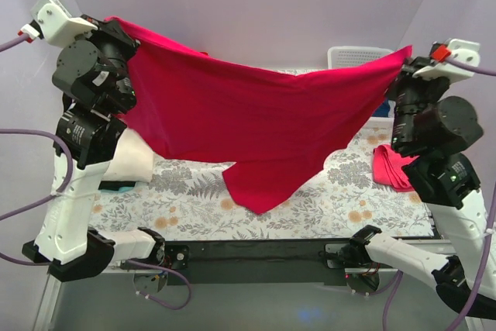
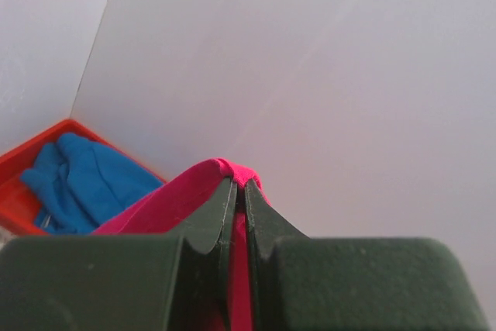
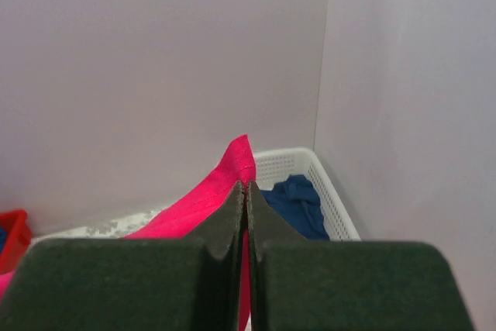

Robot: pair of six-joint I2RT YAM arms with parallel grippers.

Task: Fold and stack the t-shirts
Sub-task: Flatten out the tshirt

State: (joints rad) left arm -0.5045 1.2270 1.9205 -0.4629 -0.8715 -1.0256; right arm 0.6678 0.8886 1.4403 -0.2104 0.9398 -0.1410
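Fingers (image 2: 205, 226) on the left gripper (image 2: 239, 185) are pressed together on a bunched corner of the crimson t-shirt (image 1: 256, 129), and the right gripper (image 3: 246, 187) pinches the opposite corner just as tightly, with only cloth between its fingers. Looking down from behind the arms, the left hold sits high at about ten o'clock and the right at about two o'clock. The shirt is slung between them like a hammock above the table (image 1: 341, 207). A loose fold droops toward six o'clock, its tip low over the patterned cover, though I can't tell whether it touches. A folded pink shirt (image 1: 394, 167) lies at three o'clock and a cream shirt (image 1: 132, 156) at nine o'clock behind the left arm. A white basket (image 1: 353, 56) at one o'clock holds dark blue cloth (image 3: 298, 199), and the left wrist view shows a red tray (image 2: 31, 145) with a blue shirt (image 2: 85, 180). I'd say this is the spreading step: the shirt is lifted and stretched, with no fold made yet. The next move calls for both arms to lower together with even tension, so the cloth lands flat rather than bunched.
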